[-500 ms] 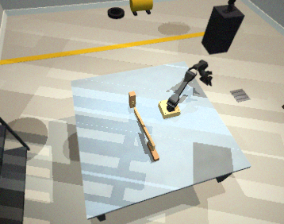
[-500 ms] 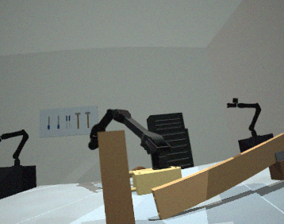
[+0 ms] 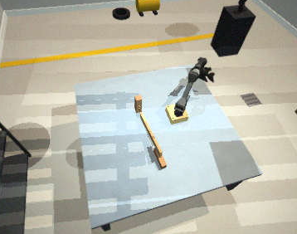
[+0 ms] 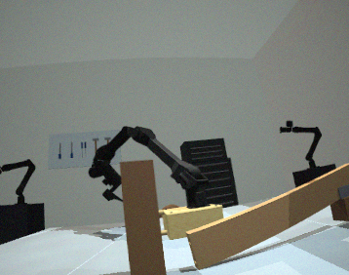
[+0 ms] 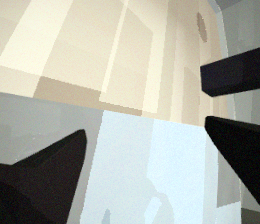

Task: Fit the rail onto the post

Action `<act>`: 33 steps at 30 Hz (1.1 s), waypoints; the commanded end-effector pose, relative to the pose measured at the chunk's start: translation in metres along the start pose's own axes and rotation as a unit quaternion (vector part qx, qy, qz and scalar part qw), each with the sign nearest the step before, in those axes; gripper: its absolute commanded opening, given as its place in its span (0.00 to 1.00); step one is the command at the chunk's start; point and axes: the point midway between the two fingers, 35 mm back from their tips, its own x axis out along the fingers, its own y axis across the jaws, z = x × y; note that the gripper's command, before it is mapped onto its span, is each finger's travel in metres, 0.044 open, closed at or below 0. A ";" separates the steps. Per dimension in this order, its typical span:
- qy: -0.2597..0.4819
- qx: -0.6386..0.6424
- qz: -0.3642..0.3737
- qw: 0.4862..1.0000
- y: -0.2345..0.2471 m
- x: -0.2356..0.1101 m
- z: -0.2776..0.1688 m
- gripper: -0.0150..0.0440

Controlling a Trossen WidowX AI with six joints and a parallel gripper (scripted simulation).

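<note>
The long wooden rail (image 3: 149, 132) (image 4: 264, 224) slopes down from the footboard block (image 3: 163, 163) (image 4: 343, 211), where its far end sits at the grey bracket (image 4: 345, 191). Its near end is low at the table, in front of the post. The upright wooden post (image 3: 138, 103) (image 4: 143, 215) stands apart from that end, with a visible gap in the exterior view. Two pegs stick out of the post; the holes in the rail end cannot be made out. My gripper (image 3: 212, 77) (image 5: 146, 128) is open and empty, raised near the table's far right edge, well away from rail and post.
The arm's yellow base block (image 3: 172, 115) (image 4: 193, 223) stands on the blue-white table (image 3: 109, 182) to the right of the rail and post. A dark pedestal (image 3: 232, 31) (image 5: 233, 72) stands on the floor beyond the table.
</note>
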 end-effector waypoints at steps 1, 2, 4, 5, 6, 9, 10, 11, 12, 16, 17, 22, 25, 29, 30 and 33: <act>-0.048 -0.082 0.057 0.994 0.043 -0.055 -0.015 1.00; -0.060 -0.100 0.069 0.991 0.052 -0.068 -0.019 1.00; -0.083 -0.135 0.093 0.983 0.068 -0.093 -0.029 1.00; -0.095 -0.153 0.105 0.978 0.076 -0.106 -0.034 1.00; -0.107 -0.170 0.116 0.973 0.083 -0.118 -0.040 1.00; -0.140 -0.219 0.148 0.954 0.103 -0.152 -0.059 1.00; -0.152 -0.236 0.158 0.947 0.109 -0.164 -0.066 1.00; -0.163 -0.252 0.168 0.939 0.114 -0.175 -0.073 1.00; -0.174 -0.269 0.178 0.930 0.120 -0.186 -0.081 1.00; -0.219 -0.333 0.216 0.891 0.137 -0.230 -0.115 1.00; -0.230 -0.348 0.224 0.881 0.141 -0.240 -0.123 1.00; -0.283 -0.422 0.264 0.820 0.154 -0.288 -0.171 1.00; -0.314 -0.465 0.284 0.777 0.158 -0.314 -0.203 1.00; -0.350 -0.517 0.307 0.719 0.159 -0.344 -0.246 1.00; -0.359 -0.529 0.312 0.703 0.158 -0.351 -0.256 1.00; -0.386 -0.564 0.326 0.654 0.155 -0.370 -0.290 1.00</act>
